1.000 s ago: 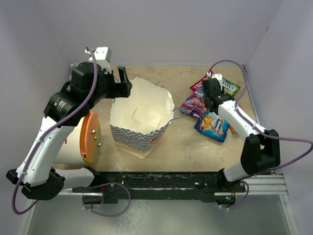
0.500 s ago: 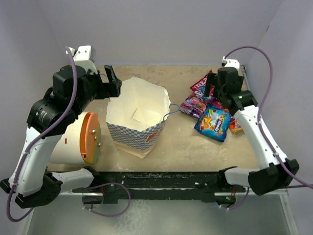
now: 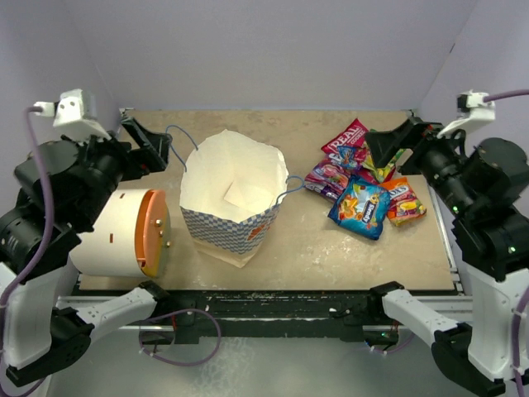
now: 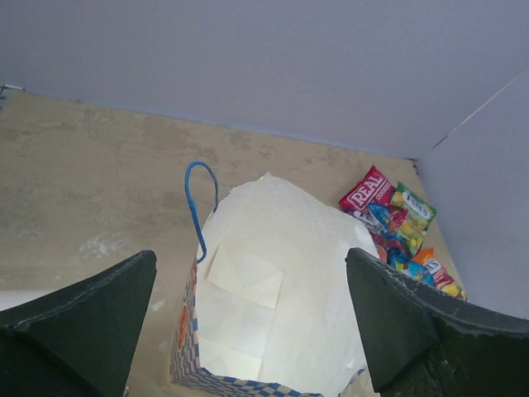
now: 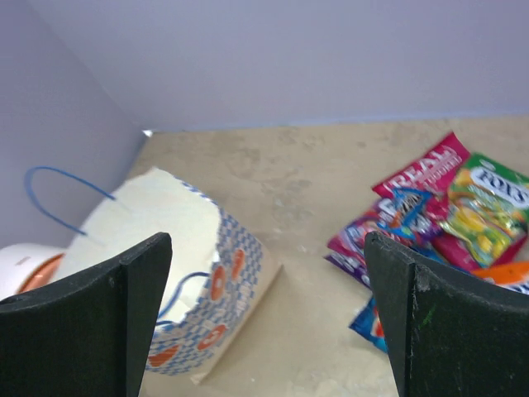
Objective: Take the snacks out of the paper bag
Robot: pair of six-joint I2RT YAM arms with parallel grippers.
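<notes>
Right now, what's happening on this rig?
The left fingers and right fingers are both open and empty, raised at either side. The paper bag stands open mid-table, and no packet shows inside it. The snacks lie heaped on the table to its right. A white cylinder lies on its side to its left.

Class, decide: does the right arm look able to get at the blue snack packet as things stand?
Probably yes: the right gripper hangs open near the snack pile, and the blue packet lies uncovered, outside the paper bag.
</notes>
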